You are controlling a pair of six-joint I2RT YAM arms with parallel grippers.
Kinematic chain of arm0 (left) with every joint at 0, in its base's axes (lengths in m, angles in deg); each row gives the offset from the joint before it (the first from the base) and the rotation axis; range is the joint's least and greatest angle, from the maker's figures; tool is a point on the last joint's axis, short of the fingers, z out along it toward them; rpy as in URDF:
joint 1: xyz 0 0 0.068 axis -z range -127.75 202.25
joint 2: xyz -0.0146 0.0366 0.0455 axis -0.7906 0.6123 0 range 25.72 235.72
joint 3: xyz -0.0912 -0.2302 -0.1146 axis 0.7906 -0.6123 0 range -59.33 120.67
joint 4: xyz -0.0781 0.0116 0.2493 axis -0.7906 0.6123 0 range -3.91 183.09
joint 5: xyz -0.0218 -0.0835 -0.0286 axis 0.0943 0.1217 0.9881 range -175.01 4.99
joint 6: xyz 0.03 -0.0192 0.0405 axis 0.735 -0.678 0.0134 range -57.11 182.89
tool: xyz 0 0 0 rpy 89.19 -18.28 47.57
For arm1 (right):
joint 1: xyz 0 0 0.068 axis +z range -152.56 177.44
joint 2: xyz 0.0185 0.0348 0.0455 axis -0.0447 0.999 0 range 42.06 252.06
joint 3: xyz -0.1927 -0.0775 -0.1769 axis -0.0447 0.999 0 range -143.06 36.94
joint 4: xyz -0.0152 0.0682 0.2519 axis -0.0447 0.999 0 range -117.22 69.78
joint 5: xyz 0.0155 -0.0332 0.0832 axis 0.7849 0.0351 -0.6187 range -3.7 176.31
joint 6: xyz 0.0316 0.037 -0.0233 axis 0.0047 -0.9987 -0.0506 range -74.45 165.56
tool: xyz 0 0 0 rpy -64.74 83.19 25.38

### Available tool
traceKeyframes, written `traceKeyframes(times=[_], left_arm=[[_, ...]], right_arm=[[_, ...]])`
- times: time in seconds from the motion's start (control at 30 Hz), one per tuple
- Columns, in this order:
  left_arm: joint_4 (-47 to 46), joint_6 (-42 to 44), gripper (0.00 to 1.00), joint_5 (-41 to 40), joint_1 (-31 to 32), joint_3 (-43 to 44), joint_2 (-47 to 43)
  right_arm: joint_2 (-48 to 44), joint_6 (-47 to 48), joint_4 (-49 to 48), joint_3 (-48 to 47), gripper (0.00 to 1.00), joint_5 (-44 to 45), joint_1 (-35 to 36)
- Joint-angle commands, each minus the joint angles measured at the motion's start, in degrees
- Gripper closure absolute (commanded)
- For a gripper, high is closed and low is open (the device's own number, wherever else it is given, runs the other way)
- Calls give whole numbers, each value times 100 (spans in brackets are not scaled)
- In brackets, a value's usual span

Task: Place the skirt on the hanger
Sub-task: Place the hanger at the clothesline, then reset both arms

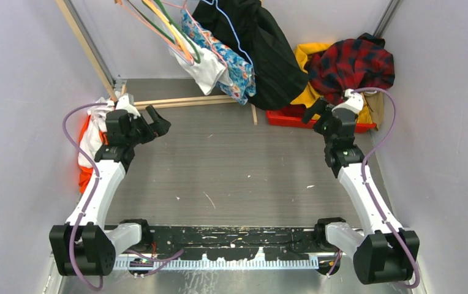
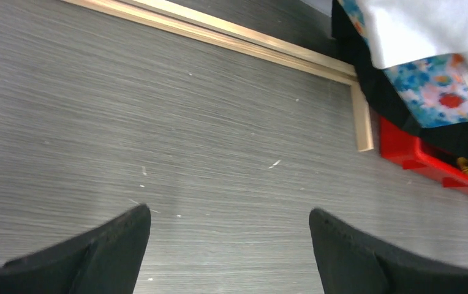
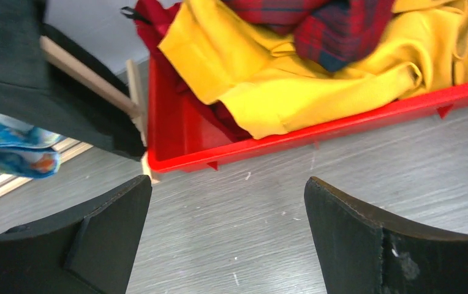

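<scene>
The blue flowered skirt [image 1: 234, 64] hangs at the back centre, between a white garment [image 1: 206, 72] and a big black coat [image 1: 268, 52]; its upper part is hidden among them. Several coloured hangers [image 1: 167, 27] slant above it. My left gripper [image 1: 160, 125] is open above the bare table, left of the skirt. The left wrist view has the skirt [image 2: 443, 98] at upper right, far from the open fingertips [image 2: 230, 217]. Near the red bin hovers my right gripper [image 1: 313, 116], open and holding nothing [image 3: 227, 187]. A skirt corner [image 3: 11, 153] shows at left in the right wrist view.
A red bin [image 1: 317, 117] at back right holds yellow cloth [image 3: 280, 79] and a red plaid garment [image 1: 354, 61]. Wooden frame strips [image 1: 182, 101] lie along the table's back. A white and orange cloth pile [image 1: 90, 138] sits behind the left arm. Walls close in on both sides.
</scene>
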Motion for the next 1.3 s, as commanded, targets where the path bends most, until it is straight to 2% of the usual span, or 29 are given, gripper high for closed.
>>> traceKeyframes(times=[0.0, 0.07, 0.23, 0.4, 0.43, 0.5, 0.67, 0.8, 0.9, 1.0, 1.2, 1.27], left_arm=[[-1469, 927, 1, -562, -60, -363, 205], [-1955, 1133, 1, -796, -75, -608, 458], [-2428, 1588, 1, -1021, -162, -692, 1364], [-3431, 1935, 1, -855, -308, -1022, 1948], [-3788, 2014, 1, -699, -334, -1124, 2060], [-3476, 2071, 1, -508, -410, -890, 2197], [-3993, 1983, 1, -486, -558, -964, 2322], [-4473, 1941, 1, -578, -573, -1131, 2326], [-4705, 1952, 1, -549, -574, -1188, 2351], [-4706, 1918, 1, -581, -591, -1153, 2394], [-4850, 1937, 1, -499, -614, -1270, 2327], [-4851, 1943, 1, -572, -614, -1377, 2195]], right_arm=[[-401, -155, -1360, 791, 0, 899, -38], [-543, -159, -1835, 1342, 0, 1408, -40], [-766, 199, -2560, 2374, 0, 2309, -45], [-581, 761, -4078, 3303, 0, 2910, -55], [-472, 814, -4221, 3364, 0, 2959, -62], [-176, 789, -4538, 3420, 0, 2946, -73], [787, 876, -5249, 3419, 0, 2918, -73], [1123, 1006, -5445, 3340, 0, 3015, -86], [1202, 996, -5130, 3194, 0, 2938, -83], [1510, 921, -6019, 3583, 0, 3074, -82], [2135, 995, -6759, 3710, 0, 2978, -84], [2337, 1190, -6995, 3705, 0, 2703, -87]])
